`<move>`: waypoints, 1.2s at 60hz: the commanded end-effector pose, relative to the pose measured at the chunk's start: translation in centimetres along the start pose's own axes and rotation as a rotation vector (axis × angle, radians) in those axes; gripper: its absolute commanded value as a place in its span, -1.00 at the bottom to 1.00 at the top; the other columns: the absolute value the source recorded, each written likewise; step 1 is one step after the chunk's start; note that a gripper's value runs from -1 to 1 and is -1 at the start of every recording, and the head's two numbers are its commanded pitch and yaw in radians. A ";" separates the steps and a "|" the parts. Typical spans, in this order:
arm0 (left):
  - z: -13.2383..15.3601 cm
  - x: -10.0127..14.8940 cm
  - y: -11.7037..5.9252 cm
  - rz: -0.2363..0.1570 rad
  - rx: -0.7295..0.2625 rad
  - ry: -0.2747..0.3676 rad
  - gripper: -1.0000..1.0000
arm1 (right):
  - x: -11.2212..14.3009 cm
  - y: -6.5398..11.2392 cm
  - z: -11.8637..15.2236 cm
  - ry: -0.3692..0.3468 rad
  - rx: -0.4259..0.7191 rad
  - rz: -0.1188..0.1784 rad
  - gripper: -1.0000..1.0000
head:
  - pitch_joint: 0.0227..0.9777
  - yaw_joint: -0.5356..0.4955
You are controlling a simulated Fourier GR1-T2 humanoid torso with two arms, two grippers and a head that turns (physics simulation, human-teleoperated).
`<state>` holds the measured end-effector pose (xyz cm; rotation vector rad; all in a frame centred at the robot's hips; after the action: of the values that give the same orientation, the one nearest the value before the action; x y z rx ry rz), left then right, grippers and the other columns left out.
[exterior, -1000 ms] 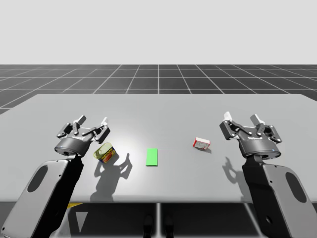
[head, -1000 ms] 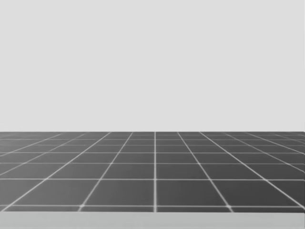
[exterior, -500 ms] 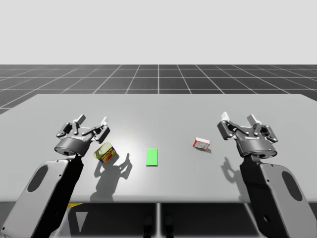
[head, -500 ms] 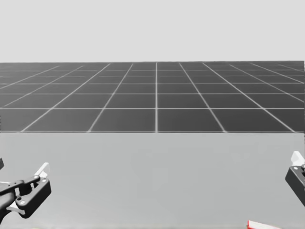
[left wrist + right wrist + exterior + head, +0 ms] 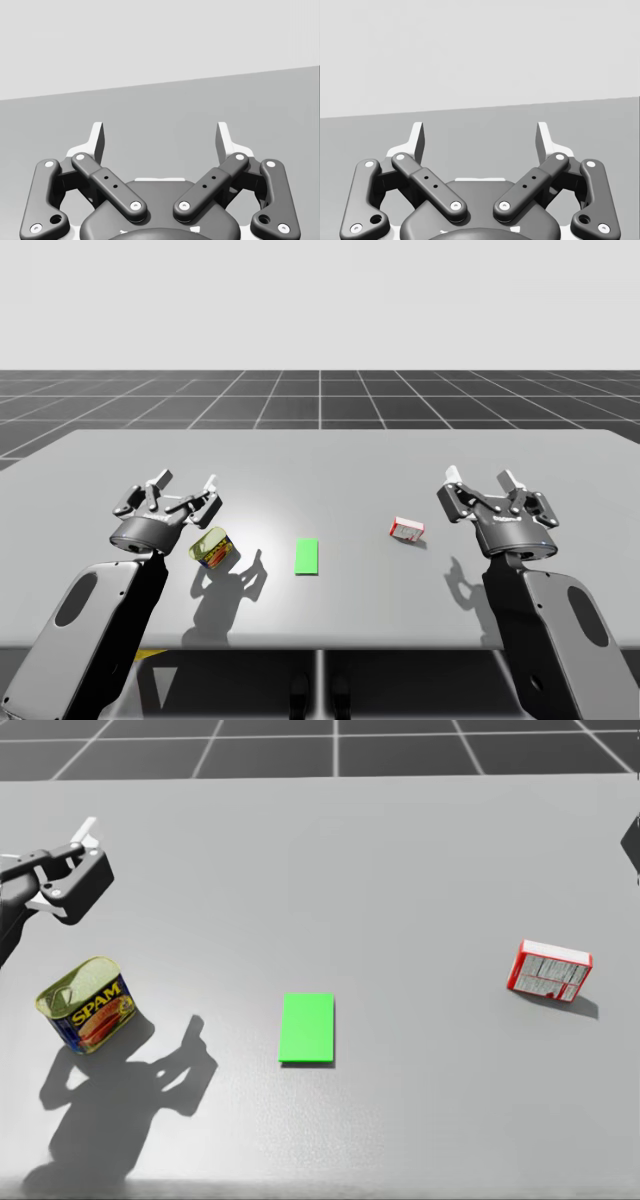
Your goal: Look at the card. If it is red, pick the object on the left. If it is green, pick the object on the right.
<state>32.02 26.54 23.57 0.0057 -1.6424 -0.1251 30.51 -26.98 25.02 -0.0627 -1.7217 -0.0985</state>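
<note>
3 things lie in a row on the table [image 5: 330,460]. A green card [image 5: 306,1028] lies flat in the middle. A blue-and-yellow rounded tin [image 5: 86,1003] sits tilted to its left. A red-and-white box [image 5: 549,970], the thing on the card's right, rests well apart from the card and slightly farther back. Bare table separates the box from my right arm [image 5: 550,630], which rises from the near edge to the box's right. My left arm [image 5: 100,620] comes up just beside the tin, its shadow falling on the table between the tin and the card.

The table is plain pale grey and smooth. Beyond its far edge runs a dark floor [image 5: 320,395] ruled with light grid lines, under a blank grey backdrop.

Both wrist views look out over bare table. The left jaws are spread wide and hold nothing, hanging near the tin without touching it. The right jaws are equally wide apart, also gripping nothing, near the box but clear of it.
</note>
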 end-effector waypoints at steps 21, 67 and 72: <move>0.0 0.3 -0.2 -0.002 -0.008 -0.007 -1.00 | 0.1 0.1 0.1 -0.017 -0.004 0.022 -1.00 | 0.87 0.14; 0.3 0.4 -0.6 0.028 -0.026 -0.004 -1.00 | 0.0 0.0 0.2 -0.023 -0.005 0.024 -1.00 | 0.76 -0.27; 0.3 0.4 -0.7 0.030 -0.028 -0.005 -1.00 | 0.0 0.0 0.1 -0.023 -0.005 0.023 -1.00 | 0.76 -0.37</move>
<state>31.68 26.02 23.88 -0.0318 -1.6456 -0.1263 30.37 -26.88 24.98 -0.0876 -1.7432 -0.0834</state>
